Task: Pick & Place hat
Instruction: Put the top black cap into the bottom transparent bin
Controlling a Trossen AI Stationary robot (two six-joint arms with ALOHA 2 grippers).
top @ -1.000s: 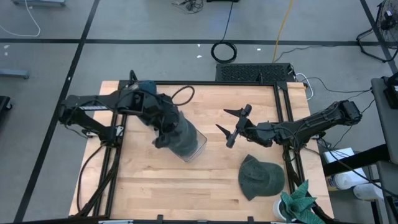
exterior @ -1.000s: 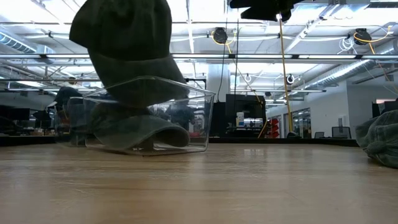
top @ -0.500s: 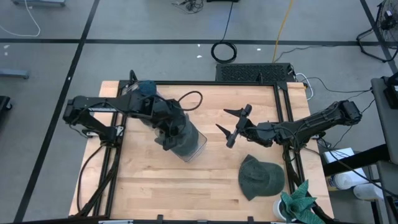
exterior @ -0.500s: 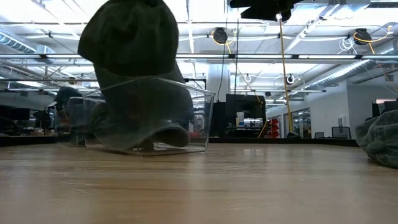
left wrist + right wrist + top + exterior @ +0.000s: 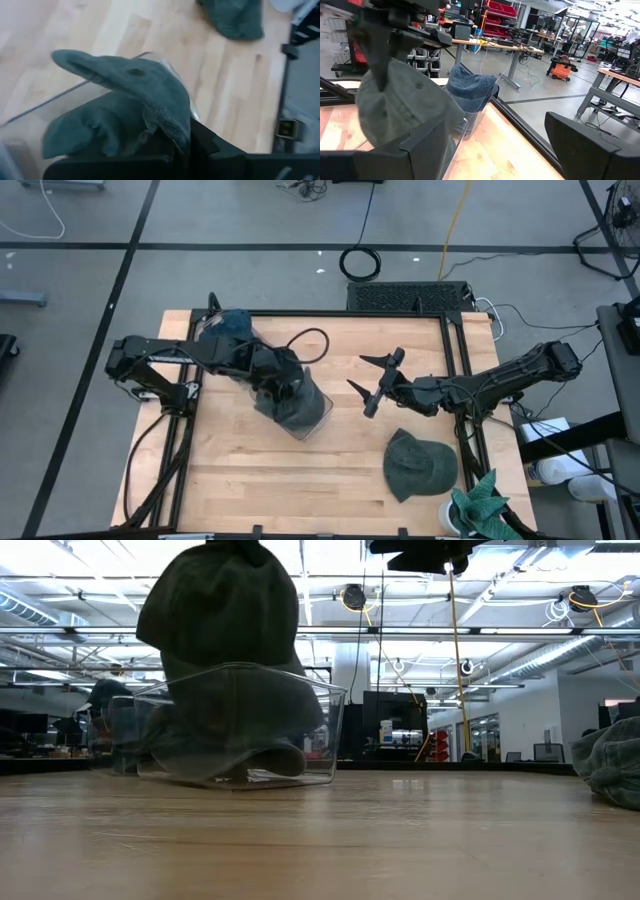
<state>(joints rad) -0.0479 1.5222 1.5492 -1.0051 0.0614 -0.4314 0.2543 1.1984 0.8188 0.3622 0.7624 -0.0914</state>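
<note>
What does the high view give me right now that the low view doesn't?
Only the high view shows the left gripper shut on the hat over the clear bin, the right gripper open above bare table, the whole green hat at the near right and a blue hat behind the bin. Only the low view shows the held hat hanging partly into the bin. Both show bin and held hat.

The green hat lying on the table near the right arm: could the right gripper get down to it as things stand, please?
Probably yes. The right gripper is open and empty, raised beside the green hat, which lies uncovered on bare table. The left gripper is off at the clear bin.
</note>
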